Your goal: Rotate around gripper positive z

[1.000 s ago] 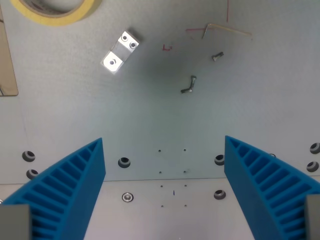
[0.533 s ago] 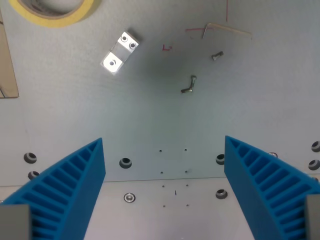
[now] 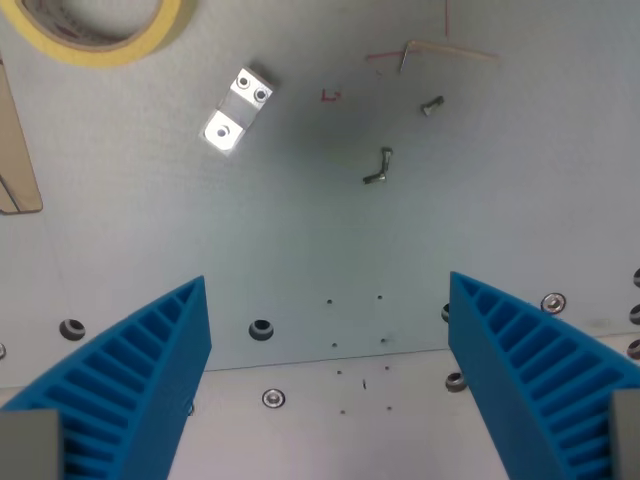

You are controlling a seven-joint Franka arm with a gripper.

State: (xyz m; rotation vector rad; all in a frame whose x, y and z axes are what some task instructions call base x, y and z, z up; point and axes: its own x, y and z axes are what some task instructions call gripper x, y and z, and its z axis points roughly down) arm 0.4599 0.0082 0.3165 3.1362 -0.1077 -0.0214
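Nothing to grab here — the gripper (image 3: pixel 328 385) hangs with blue fingers (image 3: pixel 140 380) spread wide and empty, pointing straight down at the table (image 3: pixel 300 240), so the spin axis runs through that gap.

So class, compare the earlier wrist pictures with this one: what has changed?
The whole scene has turned slightly, so the camera rotated, not the objects. The bracket, tape roll, screws and Allen key keep their layout. The gripper stays open, holding nothing.
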